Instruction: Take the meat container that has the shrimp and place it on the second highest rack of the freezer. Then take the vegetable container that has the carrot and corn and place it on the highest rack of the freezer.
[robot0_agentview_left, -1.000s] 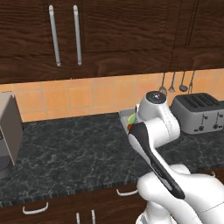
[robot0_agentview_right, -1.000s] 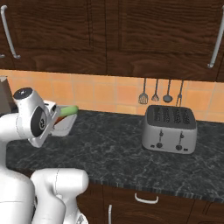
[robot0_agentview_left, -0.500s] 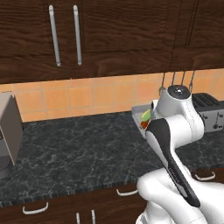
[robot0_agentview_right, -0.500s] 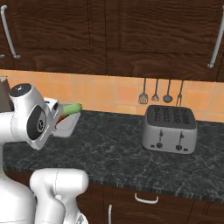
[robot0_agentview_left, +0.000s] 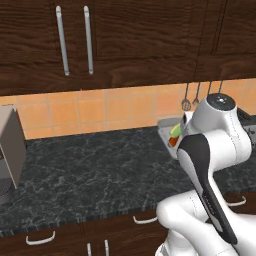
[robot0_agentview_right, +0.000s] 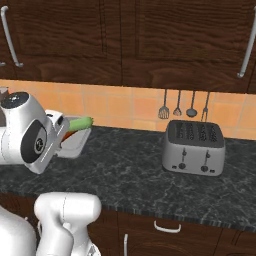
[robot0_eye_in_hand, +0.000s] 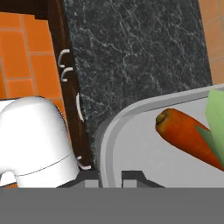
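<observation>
My gripper (robot0_eye_in_hand: 110, 176) is shut on the near rim of the grey vegetable container (robot0_eye_in_hand: 114, 131), which hangs above the dark counter. A carrot (robot0_eye_in_hand: 183, 136) lies in the container, with the green husk of the corn (robot0_eye_in_hand: 217, 109) beside it. From the left base, the container (robot0_agentview_left: 166, 131) pokes out behind my wrist with the corn (robot0_agentview_left: 175, 131) and carrot (robot0_agentview_left: 172, 142) in it. From the right base, the container (robot0_agentview_right: 76, 145) and corn (robot0_agentview_right: 80, 123) sit just right of my hand. The freezer and the shrimp container are out of view.
A silver toaster (robot0_agentview_right: 194, 148) stands on the black marbled counter (robot0_agentview_right: 125, 160), under utensils (robot0_agentview_right: 177, 106) hanging on the orange tile wall. A grey appliance (robot0_agentview_left: 10, 150) sits at the counter's left end. Dark wood cabinets (robot0_agentview_left: 125, 35) hang overhead.
My arm has swung to the right, carrying the vegetable container with it. The counter, toaster and cabinets have stayed where they were.
</observation>
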